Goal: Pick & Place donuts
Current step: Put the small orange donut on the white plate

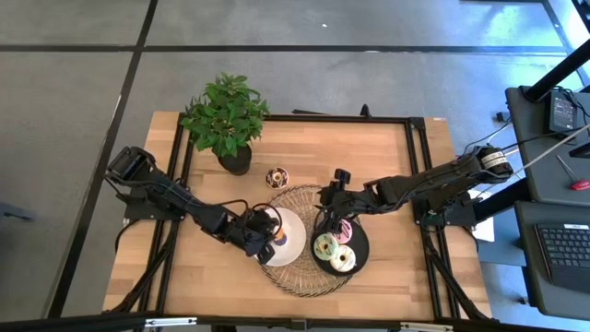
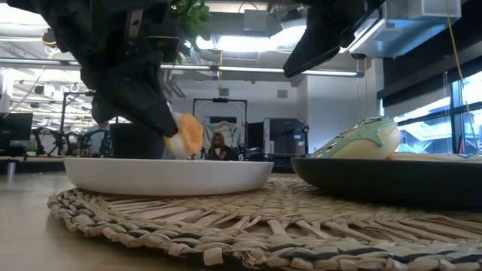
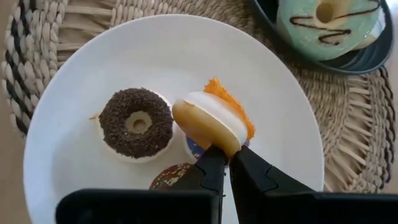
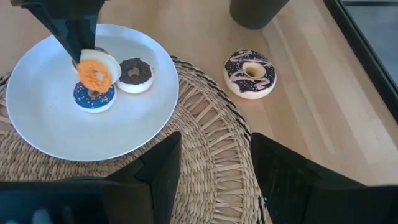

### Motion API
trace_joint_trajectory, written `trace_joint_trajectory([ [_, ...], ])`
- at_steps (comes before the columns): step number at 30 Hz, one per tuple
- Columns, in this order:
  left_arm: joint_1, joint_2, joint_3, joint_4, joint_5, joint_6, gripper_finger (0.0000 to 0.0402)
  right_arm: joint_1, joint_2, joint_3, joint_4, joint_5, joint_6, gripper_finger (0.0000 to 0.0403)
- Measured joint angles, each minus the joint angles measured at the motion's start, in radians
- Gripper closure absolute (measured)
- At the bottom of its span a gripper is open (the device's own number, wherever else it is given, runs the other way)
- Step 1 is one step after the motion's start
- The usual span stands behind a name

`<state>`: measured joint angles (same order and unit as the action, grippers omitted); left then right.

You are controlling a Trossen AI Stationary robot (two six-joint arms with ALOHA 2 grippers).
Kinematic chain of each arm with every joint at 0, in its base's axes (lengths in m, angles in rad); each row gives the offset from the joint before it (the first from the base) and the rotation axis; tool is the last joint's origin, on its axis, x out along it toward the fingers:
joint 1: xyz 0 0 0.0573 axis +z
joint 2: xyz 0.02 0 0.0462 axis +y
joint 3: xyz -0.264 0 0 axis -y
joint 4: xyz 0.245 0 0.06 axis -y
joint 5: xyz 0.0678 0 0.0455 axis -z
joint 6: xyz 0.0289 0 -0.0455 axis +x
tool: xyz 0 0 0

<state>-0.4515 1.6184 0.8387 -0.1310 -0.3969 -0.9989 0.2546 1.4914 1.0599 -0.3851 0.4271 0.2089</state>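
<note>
My left gripper [image 3: 227, 158] is shut on a small orange-iced donut [image 3: 214, 121] over the white plate [image 3: 68, 87]. On that plate lie a chocolate-sprinkled donut [image 3: 137, 123], a blue one [image 4: 93, 98] and a dark brown one [image 3: 171, 177]. My right gripper [image 4: 214, 158] is open above the woven mat [image 4: 205, 118], between the two plates, touching nothing. The black plate [image 1: 361, 251] carries a green [image 1: 323, 246], a cream [image 1: 343, 259] and a pink donut [image 1: 344, 231]. A chocolate donut with pink drizzle [image 4: 250, 73] lies flat on the bare wood. My left gripper pinches the orange donut between its two fingers at the rim [image 3: 219, 144], on the side nearest the fingers. The fingers come slanting down from the table's left. The donut stands on edge, iced face turned away, just over the blue donut; whether it touches it I cannot tell.
A potted plant [image 1: 226, 115] stands at the table's far left part, its dark pot [image 4: 255, 9] close to the drizzled donut. The round woven mat [image 1: 300, 277] lies under both plates. A black frame [image 1: 415, 148] borders the table top. Bare wood lies left and right of the mat.
</note>
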Motion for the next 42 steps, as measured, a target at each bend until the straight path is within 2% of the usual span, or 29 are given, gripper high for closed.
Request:
trace_joint_trajectory([
  [9, 0.000, 0.000, 0.000, -0.001, 0.002, -0.004, 0.0387, 0.000, 0.000, 0.000, 0.000, 0.000, 0.000, 0.0209],
  [28, 0.000, 0.001, 0.000, -0.007, 0.016, 0.007, 0.0349, 0.000, 0.000, 0.000, -0.001, 0.000, -0.002, 0.0209],
  [42, 0.000, -0.028, 0.002, -0.045, -0.005, 0.000, 0.0281, 0.000, 0.000, 0.000, -0.001, -0.001, -0.002, 0.0209],
])
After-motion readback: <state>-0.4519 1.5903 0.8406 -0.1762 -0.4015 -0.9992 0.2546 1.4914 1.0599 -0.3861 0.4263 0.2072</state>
